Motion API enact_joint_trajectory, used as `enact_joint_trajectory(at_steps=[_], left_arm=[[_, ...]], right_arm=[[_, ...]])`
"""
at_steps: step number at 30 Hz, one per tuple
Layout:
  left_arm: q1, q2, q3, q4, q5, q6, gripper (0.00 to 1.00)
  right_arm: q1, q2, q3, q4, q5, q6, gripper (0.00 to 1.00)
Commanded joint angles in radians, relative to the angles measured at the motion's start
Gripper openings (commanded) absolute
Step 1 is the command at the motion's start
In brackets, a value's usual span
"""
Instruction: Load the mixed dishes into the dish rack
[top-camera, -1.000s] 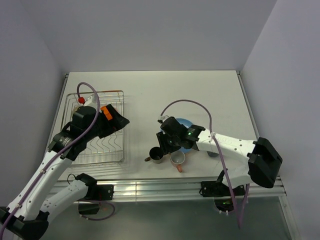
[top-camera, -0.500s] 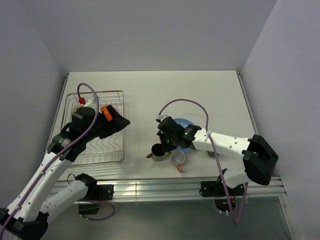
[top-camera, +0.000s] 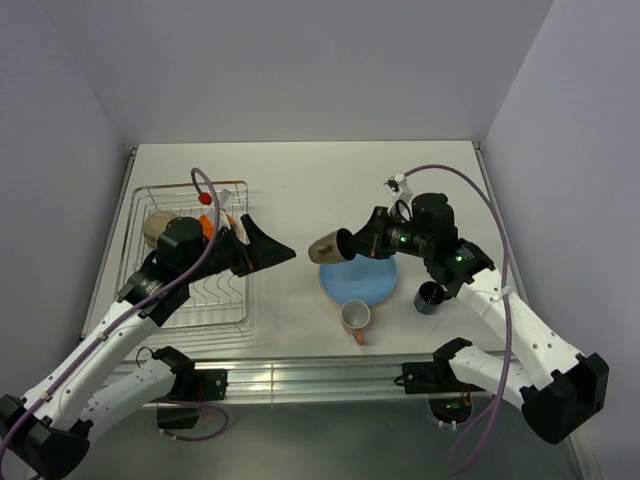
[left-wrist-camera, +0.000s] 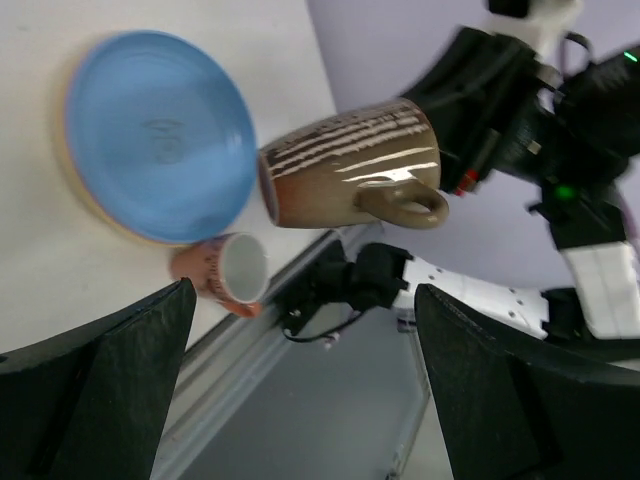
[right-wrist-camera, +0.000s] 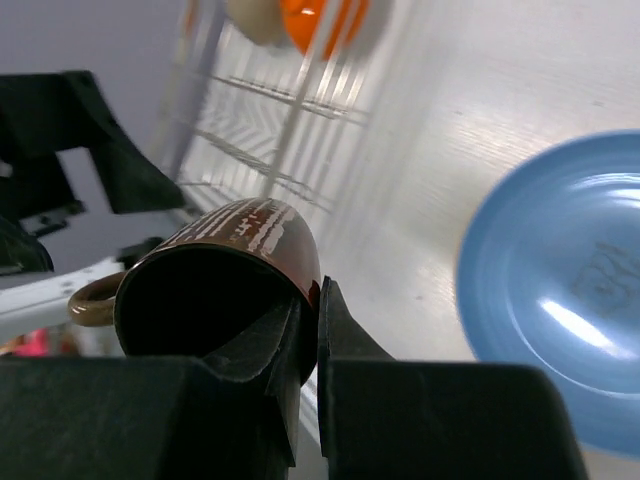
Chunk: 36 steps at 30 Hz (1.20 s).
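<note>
While the right end effector (top-camera: 352, 243) pinches the rim of the dark brown mug (left-wrist-camera: 350, 175), fingers shut on its wall, and holds it sideways in the air, the left end effector (top-camera: 272, 248) gapes wide and empty just short of the mug's base, so this reads as a hand-over toward the dish rack (top-camera: 190, 312) behind the left end effector. That rack holds only a cream bowl (top-camera: 160, 228) and what seems an orange-sided bowl (right-wrist-camera: 335, 15), side by side at its far end. Below the right end effector the blue plate (top-camera: 357, 280) lies on the worktop (top-camera: 300, 180) with the pinkish-orange mug (top-camera: 355, 318) and dark blue mug (top-camera: 430, 297) beside it, so most of the loading looks undone.
</note>
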Motion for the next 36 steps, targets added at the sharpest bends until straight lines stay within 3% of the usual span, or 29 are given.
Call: enact_joint_trajectory(at_steps=[1, 7, 20, 28, 36], left_arm=[[-0.059, 0.009, -0.012, 0.237, 0.113, -0.068, 0.98], [-0.128, 0.033, -0.066, 0.436, 0.140, -0.162, 0.99], [-0.242, 0.063, -0.050, 0.496, 0.107, -0.141, 0.98], [-0.286, 0.072, -0.024, 0.533, 0.061, -0.127, 0.93], [-0.291, 0.043, -0.032, 0.550, 0.021, -0.130, 0.81]], right_arm=[[-0.071, -0.035, -0.082, 0.244, -0.378, 0.151, 0.00], [-0.114, -0.042, -0.187, 0.581, -0.537, 0.411, 0.00], [-0.159, -0.033, -0.280, 1.020, -0.651, 0.780, 0.00], [-0.159, -0.014, -0.311, 1.079, -0.652, 0.817, 0.00], [-0.160, 0.001, -0.342, 1.103, -0.649, 0.817, 0.00]])
